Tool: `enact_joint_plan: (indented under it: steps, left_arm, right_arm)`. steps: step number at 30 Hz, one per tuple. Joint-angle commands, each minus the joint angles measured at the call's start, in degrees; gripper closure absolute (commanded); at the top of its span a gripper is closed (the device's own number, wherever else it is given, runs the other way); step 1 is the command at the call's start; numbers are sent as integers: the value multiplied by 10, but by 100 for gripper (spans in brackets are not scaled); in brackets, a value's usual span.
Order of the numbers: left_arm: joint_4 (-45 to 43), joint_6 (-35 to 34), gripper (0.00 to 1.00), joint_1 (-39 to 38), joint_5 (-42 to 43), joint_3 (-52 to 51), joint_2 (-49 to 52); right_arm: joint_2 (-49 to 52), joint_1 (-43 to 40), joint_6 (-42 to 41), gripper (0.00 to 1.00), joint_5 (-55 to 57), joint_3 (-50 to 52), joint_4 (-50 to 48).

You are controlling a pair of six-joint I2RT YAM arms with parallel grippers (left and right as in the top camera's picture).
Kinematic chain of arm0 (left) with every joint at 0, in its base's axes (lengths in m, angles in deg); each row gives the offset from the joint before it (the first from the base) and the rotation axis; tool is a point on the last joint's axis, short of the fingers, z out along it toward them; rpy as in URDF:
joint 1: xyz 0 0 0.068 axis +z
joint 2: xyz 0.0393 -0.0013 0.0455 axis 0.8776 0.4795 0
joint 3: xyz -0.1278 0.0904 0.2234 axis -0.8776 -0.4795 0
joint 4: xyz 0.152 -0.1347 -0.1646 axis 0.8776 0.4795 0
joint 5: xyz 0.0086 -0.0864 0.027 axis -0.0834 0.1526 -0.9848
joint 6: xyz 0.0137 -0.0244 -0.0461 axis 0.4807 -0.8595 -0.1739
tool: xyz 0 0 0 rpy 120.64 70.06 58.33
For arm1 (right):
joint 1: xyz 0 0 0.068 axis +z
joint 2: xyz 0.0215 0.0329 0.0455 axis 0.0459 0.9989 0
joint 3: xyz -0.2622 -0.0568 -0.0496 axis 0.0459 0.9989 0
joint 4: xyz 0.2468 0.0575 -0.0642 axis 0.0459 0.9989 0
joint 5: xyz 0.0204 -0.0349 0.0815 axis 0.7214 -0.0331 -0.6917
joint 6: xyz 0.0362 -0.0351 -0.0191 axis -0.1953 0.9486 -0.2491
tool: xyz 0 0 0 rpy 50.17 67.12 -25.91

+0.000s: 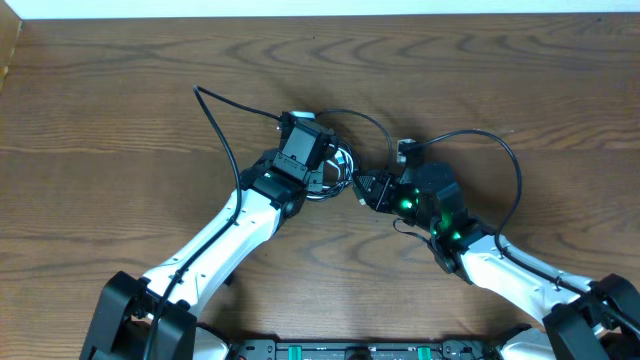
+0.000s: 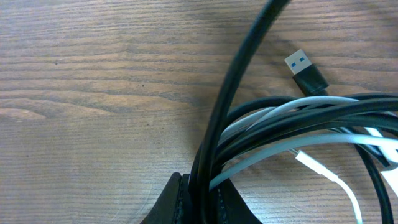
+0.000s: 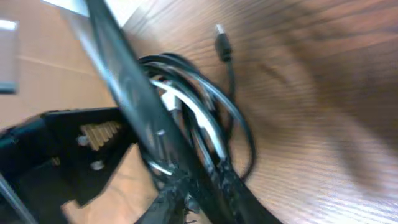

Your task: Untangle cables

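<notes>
at mid-table the left end effector (image 2: 198, 202) pinches the cables (image 2: 311, 115); whether the right end effector (image 1: 366, 188) grips, unclear.

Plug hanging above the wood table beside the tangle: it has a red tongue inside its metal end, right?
Not quite. The plug has a blue tongue inside its metal end, not a red one, as the left wrist view shows. The rest holds: it hangs above the wood table beside the tangle.
</notes>
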Motion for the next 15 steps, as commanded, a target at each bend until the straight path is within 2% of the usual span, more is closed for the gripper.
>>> enact_joint_plan:
  steps: [1, 6, 15]
  left_arm:
    - [-2, -9, 92, 1, 5, -3, -6]
    - [0, 17, 92, 1, 5, -3, -6]
    - [0, 63, 92, 1, 3, -3, -6]
  right_arm:
    - [-1, 3, 2, 99, -67, -3, -19]
    - [-1, -28, 26, 99, -161, -3, -60]
    - [-1, -181, 6, 99, -401, -3, -259]
